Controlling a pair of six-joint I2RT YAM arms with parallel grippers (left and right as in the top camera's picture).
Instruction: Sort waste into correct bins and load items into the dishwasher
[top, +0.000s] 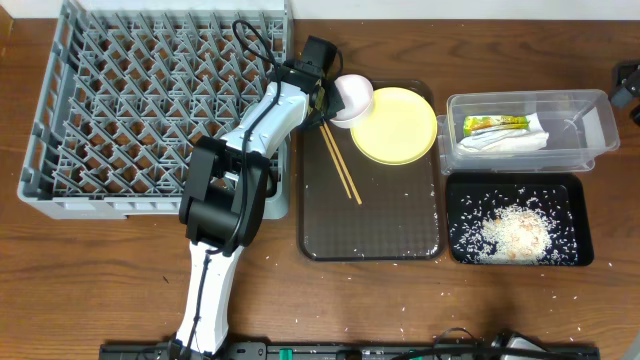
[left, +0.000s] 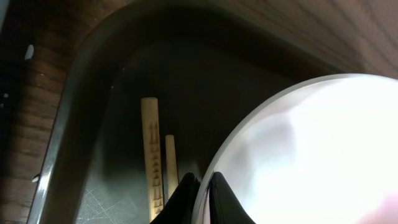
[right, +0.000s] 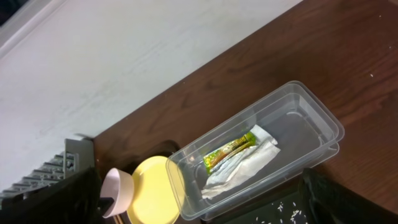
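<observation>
Left fingers (left: 183, 200) tight on the white bowl's (left: 311, 155) rim

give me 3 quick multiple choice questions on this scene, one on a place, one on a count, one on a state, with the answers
1. Where does the snack wrapper lie?
A. in the dish rack
B. on the black tray
C. in the clear tub

2. How many chopsticks lie on the brown tray?
A. one
B. two
C. four

3. How is the left gripper?
A. shut on the rim of the white bowl
B. open, holding nothing
C. shut on a chopstick

Answers:
1 C: the overhead view shows it inside the tub, next to the white paper.
2 B: two thin sticks lie side by side on the tray.
3 A: the left wrist view shows its jaws pinched on the bowl's rim.
</observation>
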